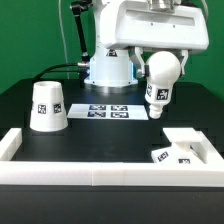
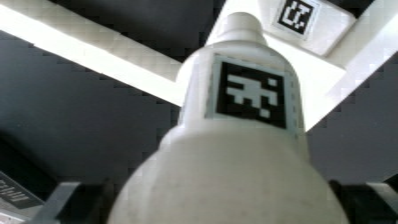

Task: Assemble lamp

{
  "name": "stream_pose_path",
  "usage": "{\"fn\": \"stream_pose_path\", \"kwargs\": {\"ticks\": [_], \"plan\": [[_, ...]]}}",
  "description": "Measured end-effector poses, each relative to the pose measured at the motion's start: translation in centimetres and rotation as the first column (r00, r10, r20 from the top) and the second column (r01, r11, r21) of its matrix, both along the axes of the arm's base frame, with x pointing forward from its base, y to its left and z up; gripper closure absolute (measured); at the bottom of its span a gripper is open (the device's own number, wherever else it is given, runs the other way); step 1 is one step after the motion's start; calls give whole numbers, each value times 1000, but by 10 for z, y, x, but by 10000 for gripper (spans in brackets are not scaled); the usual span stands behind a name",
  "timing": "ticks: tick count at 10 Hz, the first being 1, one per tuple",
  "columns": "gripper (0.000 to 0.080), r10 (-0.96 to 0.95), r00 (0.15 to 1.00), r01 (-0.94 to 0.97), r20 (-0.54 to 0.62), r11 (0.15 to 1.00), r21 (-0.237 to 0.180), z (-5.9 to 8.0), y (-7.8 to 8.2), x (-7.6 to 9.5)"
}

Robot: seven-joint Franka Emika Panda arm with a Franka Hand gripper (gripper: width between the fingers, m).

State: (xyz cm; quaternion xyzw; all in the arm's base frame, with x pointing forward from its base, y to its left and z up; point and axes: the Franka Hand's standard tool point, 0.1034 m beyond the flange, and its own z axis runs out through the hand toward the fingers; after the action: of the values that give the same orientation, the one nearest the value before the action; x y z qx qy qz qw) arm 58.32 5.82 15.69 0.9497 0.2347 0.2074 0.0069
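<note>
My gripper [image 1: 162,64] is shut on the white lamp bulb [image 1: 159,82] and holds it in the air, narrow tagged end down, just at the exterior view's right of the marker board [image 1: 110,112]. In the wrist view the bulb [image 2: 240,120] fills the middle between the dark fingers [image 2: 64,200] of the gripper [image 2: 214,208]. The tapered shade [image 1: 47,107] stands on the table at the exterior view's left. The low angular base [image 1: 180,149] lies at the front right, below and beyond the bulb; it also shows in the wrist view [image 2: 302,18].
A white raised wall [image 1: 100,173] runs along the table's front and turns up at both sides, with the base in its right corner; it crosses the wrist view [image 2: 107,45] too. The arm's white pedestal [image 1: 108,70] stands behind the marker board.
</note>
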Motion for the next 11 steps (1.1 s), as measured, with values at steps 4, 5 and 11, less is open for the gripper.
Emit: {"fn": "stream_pose_path", "kwargs": {"ticks": [4,5,11], "plan": [[220,-4,1000,4,17,1000,29,-2,27,20],[220,2,1000,-3,19,1000,30,-4,30,25],[220,-17,998,15,68,999,31,-12,25,25]]}}
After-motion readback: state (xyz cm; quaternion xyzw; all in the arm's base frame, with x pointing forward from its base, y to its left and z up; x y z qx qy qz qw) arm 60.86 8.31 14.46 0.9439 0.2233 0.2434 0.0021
